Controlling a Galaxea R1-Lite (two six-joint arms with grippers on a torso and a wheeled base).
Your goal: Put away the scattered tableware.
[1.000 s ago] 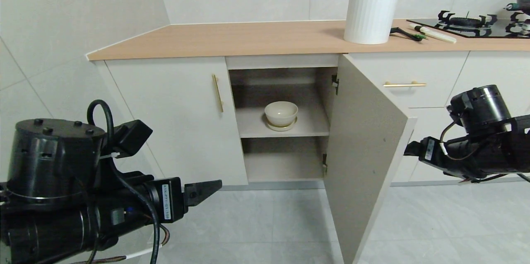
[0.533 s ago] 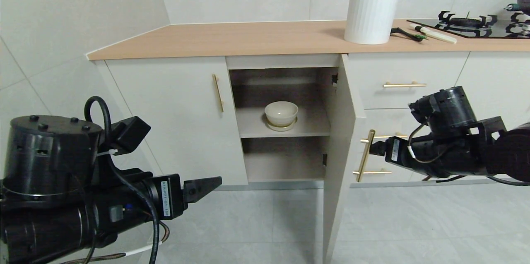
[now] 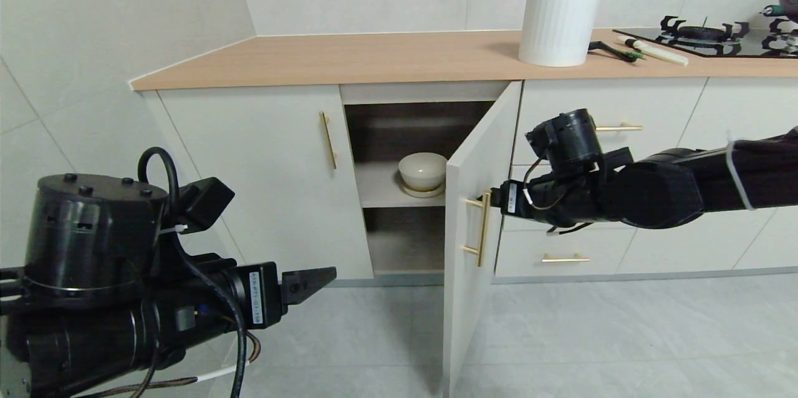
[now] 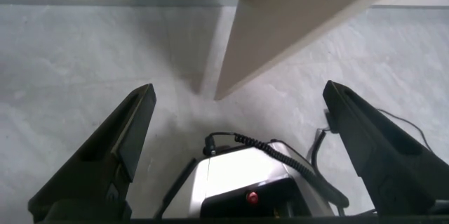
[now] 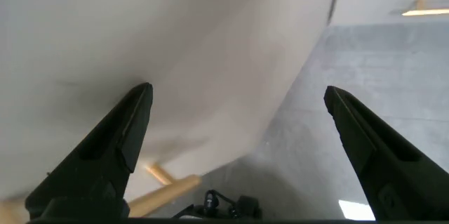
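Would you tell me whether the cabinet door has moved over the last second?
Yes. The door has swung left toward shut; its free edge now lines up with the bowl.

Both arms are matte black. The left arm (image 3: 93, 317) carries a squat cylindrical housing (image 3: 87, 236) with small screws on top, a thick black cable (image 3: 156, 164) looped over it, a white printed label (image 3: 257, 307) and thin white and brown wires (image 3: 206, 379) beneath. The left end effector (image 3: 318, 278) has tapered black fingers. The right arm (image 3: 654, 192) has a rounder housing (image 3: 567, 136), a white band (image 3: 735, 173) and a black right end effector (image 3: 490, 198).
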